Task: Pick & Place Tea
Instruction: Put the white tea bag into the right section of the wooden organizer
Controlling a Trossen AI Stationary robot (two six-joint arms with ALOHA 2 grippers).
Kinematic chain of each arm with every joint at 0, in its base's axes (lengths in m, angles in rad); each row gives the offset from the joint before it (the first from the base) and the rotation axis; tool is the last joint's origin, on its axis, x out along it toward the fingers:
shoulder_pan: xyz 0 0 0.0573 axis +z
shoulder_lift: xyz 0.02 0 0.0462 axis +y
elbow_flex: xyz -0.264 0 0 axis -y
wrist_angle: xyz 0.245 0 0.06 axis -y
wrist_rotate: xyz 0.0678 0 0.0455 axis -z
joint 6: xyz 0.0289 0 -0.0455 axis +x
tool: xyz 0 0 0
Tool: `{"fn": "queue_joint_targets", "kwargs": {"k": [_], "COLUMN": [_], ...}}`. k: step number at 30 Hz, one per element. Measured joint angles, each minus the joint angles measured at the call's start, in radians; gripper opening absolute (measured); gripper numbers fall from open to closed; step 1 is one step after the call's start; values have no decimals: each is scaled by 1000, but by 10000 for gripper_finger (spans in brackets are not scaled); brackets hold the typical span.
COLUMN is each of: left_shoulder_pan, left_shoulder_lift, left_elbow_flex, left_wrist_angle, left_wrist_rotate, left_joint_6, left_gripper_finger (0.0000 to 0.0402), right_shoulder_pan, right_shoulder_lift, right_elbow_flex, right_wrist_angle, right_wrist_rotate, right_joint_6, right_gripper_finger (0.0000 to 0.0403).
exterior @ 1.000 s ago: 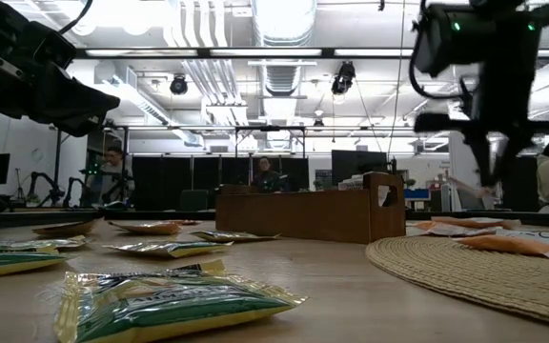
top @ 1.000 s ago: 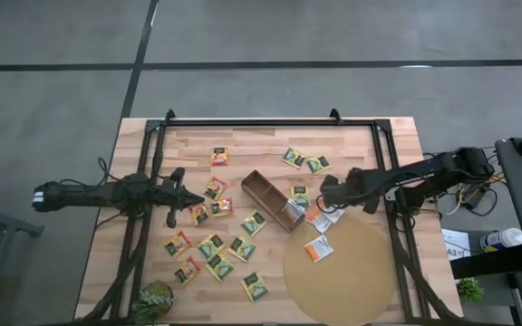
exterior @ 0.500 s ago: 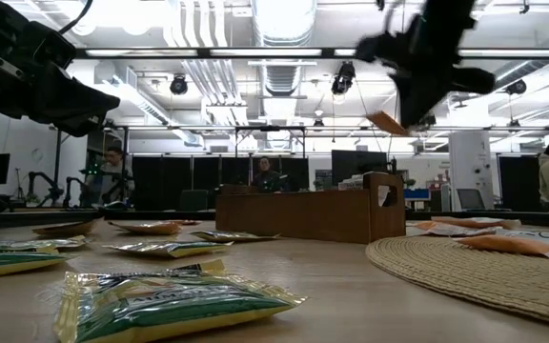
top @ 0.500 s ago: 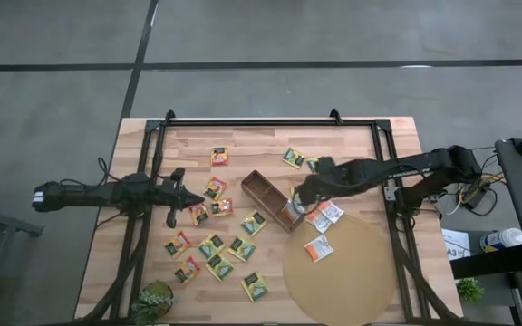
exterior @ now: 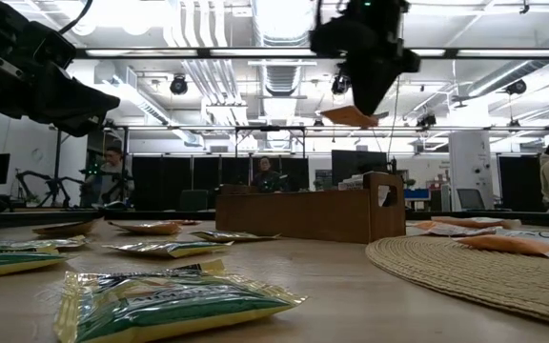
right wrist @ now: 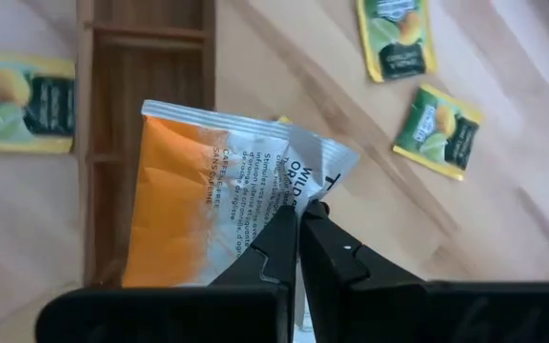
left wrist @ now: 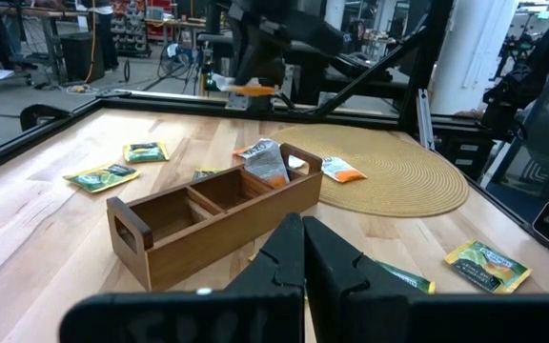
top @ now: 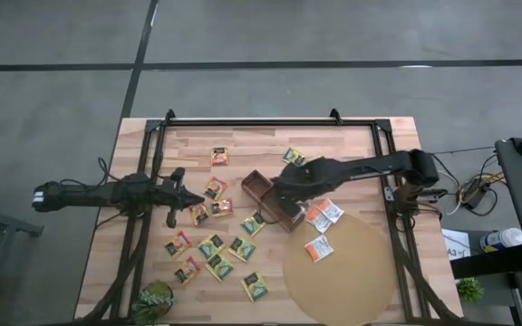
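Tea sachets lie flat on the wooden table: green-yellow ones [top: 216,244], orange-red ones [top: 217,156], and a white-and-orange one [top: 318,248] on the round tan mat [top: 343,276]. The brown wooden box [left wrist: 217,214] stands mid-table with a sachet [left wrist: 265,162] stuck in one end compartment. My right gripper [right wrist: 298,221] hangs high over the box, shut on a white-and-orange sachet [right wrist: 208,205]. My left gripper [left wrist: 303,252] waits shut at the table's left, level, touching nothing. My right gripper pinches the sachet's crumpled white end [right wrist: 305,176] between its two fingers, at the edge. The fingers slant down from above. The sachet [exterior: 349,116] sticks out sideways below the fingers, nearly level, lifted well clear of the box and the table.
A small potted plant [top: 155,301] stands at the near left corner. A black frame [top: 270,121] runs along the table's far edge and sides. Two more white-and-orange sachets [top: 323,215] lie between box and mat. People sit in the room beyond the table.
My right gripper has risen and swung toward the table's left, from the mat's far edge to above the box, rolling its wrist on the way. The white-and-orange sachet has gone with it, lifted clear of the table. My left arm has kept still.
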Motion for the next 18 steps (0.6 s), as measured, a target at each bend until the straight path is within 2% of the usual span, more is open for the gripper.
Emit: {"fn": "queue_joint_targets", "kwargs": {"k": [11,18], "left_shoulder_pan": [0,0], "left_shoulder_lift": [0,0], "left_elbow_flex": [0,0], "left_wrist_angle": [0,0], "left_wrist_rotate": [0,0], "left_joint_6": [0,0], "left_gripper_finger": [0,0], "right_shoulder_pan": [5,30], "right_shoulder_lift": [267,350], "right_elbow_flex": [305,416], "right_wrist_angle": [-285,-287], "right_wrist_rotate": [-9,-24], "right_joint_6": [-101,-115], "right_gripper_finger": [8,8]}}
